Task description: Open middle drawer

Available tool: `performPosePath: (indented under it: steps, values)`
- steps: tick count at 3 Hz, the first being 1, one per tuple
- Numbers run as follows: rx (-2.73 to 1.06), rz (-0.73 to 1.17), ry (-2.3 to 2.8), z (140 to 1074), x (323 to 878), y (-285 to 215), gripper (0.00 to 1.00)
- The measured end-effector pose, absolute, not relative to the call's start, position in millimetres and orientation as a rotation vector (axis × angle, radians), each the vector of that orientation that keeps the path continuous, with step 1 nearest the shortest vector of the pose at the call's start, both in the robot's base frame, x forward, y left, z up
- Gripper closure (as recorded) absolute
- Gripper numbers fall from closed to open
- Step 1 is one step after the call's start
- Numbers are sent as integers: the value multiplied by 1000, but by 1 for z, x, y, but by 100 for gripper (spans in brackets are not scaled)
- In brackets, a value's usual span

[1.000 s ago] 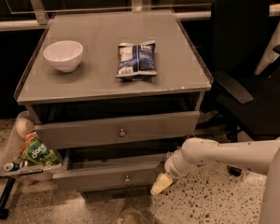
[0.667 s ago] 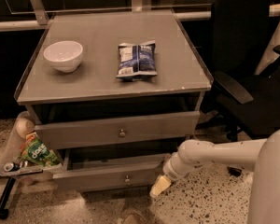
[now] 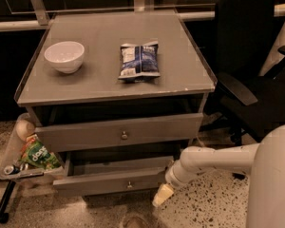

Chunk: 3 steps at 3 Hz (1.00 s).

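Note:
The middle drawer [image 3: 104, 183] is the lower grey front with a small round knob [image 3: 129, 185]. It stands pulled partly out, and its inside shows as a dark strip behind the front. Above it is the taller, wider drawer front [image 3: 85, 136] with its own knob [image 3: 124, 135]. The smallest front is hidden. My gripper [image 3: 162, 194] is at the end of the white arm [image 3: 213, 158], low at the right end of the middle drawer's front, close to the floor. It is to the right of the knob, not on it.
On the cabinet top [image 3: 99, 75] are a white bowl [image 3: 64, 56] and a blue chip bag [image 3: 138, 61]. A black office chair [image 3: 247, 75] stands at the right. A side tray [image 3: 12, 165] with a green packet [image 3: 37, 155] hangs on the cabinet's left. The floor is speckled.

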<state>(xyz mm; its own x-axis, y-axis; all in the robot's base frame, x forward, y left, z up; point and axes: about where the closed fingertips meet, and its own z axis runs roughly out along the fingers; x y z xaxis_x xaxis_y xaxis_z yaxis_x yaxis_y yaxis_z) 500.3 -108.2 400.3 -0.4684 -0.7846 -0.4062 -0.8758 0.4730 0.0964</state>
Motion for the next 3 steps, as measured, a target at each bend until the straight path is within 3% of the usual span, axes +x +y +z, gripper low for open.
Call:
performPosePath:
  steps: [2,3]
  values:
    - [-1407,435,2447,403,482,-112,0]
    - [-1414,452,2488,405,447,-117,0]
